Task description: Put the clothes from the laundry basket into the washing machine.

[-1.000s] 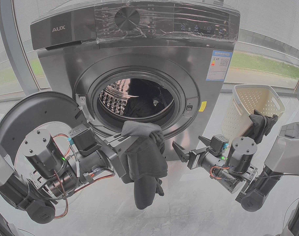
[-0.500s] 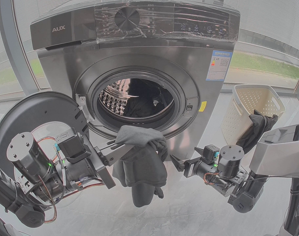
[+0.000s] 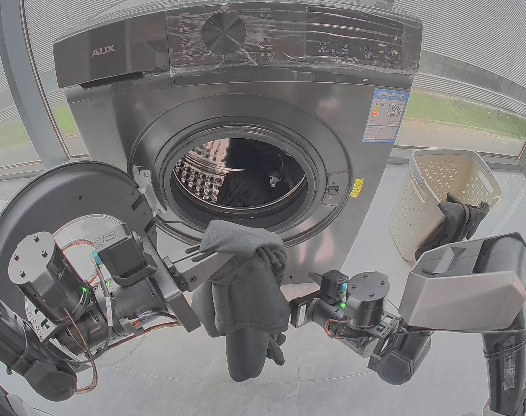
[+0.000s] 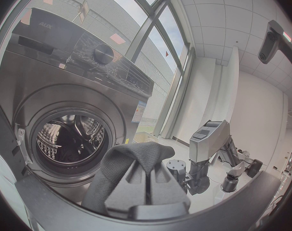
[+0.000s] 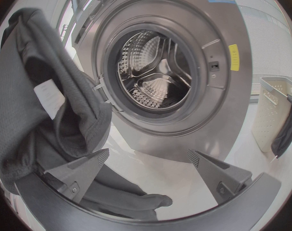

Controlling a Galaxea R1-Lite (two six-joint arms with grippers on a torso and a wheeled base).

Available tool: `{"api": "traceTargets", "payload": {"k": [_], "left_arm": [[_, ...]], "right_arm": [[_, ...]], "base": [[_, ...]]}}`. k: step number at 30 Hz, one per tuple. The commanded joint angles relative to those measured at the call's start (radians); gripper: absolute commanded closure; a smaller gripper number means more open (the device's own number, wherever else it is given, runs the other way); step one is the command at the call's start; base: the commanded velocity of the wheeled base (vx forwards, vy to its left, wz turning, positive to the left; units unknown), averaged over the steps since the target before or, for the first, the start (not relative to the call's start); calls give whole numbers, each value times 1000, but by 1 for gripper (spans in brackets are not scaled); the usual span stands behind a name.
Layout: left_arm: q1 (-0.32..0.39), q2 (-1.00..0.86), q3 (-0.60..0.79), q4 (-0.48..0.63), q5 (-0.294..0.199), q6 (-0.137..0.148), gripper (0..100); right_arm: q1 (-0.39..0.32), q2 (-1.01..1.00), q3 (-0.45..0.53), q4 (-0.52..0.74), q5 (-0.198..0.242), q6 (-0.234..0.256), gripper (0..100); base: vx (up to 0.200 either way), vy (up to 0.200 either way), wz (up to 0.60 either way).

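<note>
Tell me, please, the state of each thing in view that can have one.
washing machine door, swung open.
drum, holding dark clothes.
left tool, shut on a dark garment.
dark garment, hanging draped over the left tool, below the drum opening.
right tool, open, holding nothing.
laundry basket, one dark cloth draped over its rim.

A: Bright, even daylight from windows point(image 3: 476, 41) behind washing machine point(image 3: 240, 99).
B: Glare?
A: Highlights on drum point(image 3: 205, 171) ribs and wrinkled panel film point(image 3: 286, 36); soft sheen on floor point(image 3: 309, 388). Dim deep inside drum. Shadows faint.
B: Edges?
A: Strong fisheye bending, window frames curved; dark rounded corners in both wrist views.
</note>
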State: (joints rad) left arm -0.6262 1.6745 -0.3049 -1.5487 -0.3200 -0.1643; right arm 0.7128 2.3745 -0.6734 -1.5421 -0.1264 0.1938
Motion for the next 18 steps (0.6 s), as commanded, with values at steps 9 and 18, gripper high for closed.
{"api": "traceTargets", "payload": {"k": [9, 18], "left_arm": [[74, 28, -16, -1, -8, -12, 100], [102, 51, -42, -1, -22, -23, 100]], "right_arm": [[143, 20, 28, -4, 27, 12, 0], [197, 20, 43, -7, 24, 36, 0]], "base": [[0, 0, 0], [0, 0, 0]]}}
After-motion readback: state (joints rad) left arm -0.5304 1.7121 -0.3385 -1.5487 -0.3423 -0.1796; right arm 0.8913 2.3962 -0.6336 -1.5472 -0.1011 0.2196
